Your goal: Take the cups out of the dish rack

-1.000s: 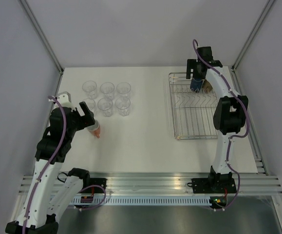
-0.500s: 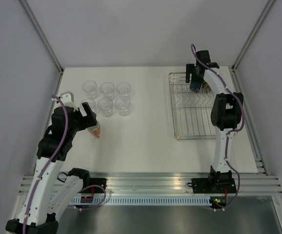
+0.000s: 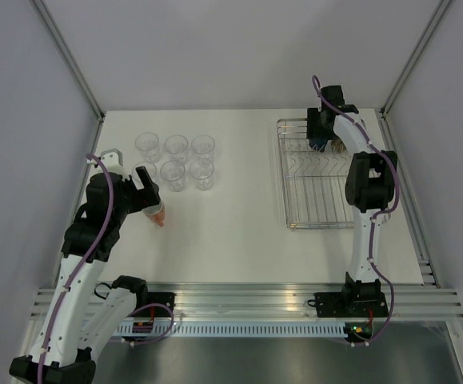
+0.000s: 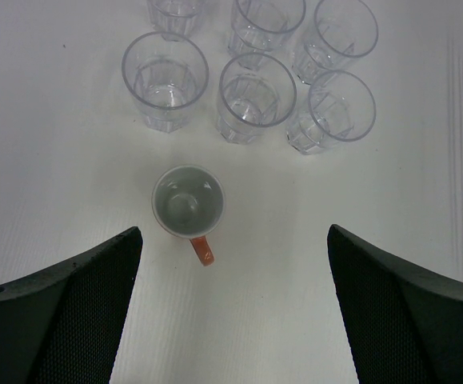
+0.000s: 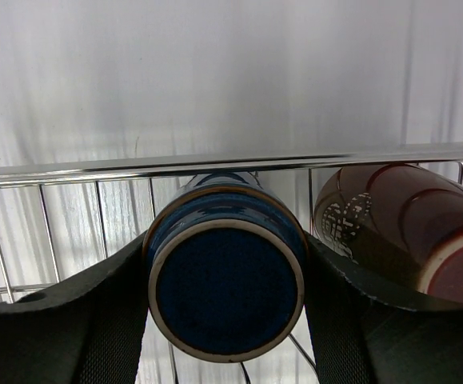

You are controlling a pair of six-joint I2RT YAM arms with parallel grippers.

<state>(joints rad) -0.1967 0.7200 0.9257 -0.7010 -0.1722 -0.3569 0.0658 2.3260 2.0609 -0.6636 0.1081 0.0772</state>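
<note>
White counter (image 3: 239, 248), far right corner: right gripper (image 5: 227, 314) clamps dark blue mug (image 5: 225, 290) in dish rack (image 3: 317, 188) for lift-out; left gripper (image 4: 233, 232) hangs wide over unloaded salmon-orange mug (image 4: 187, 200).

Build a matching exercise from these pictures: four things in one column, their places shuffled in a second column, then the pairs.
Things
1. salmon-orange mug with a handle
2. dark blue ceramic mug
3. brown ceramic mug
4. six clear glass tumblers

Places
A. in the silver wire dish rack, ungripped
B. two rows on the white table
C. between the right arm's fingers
D. standing alone, upright, on the table

Pairs: 1-D, 2-C, 3-A, 4-B
</note>
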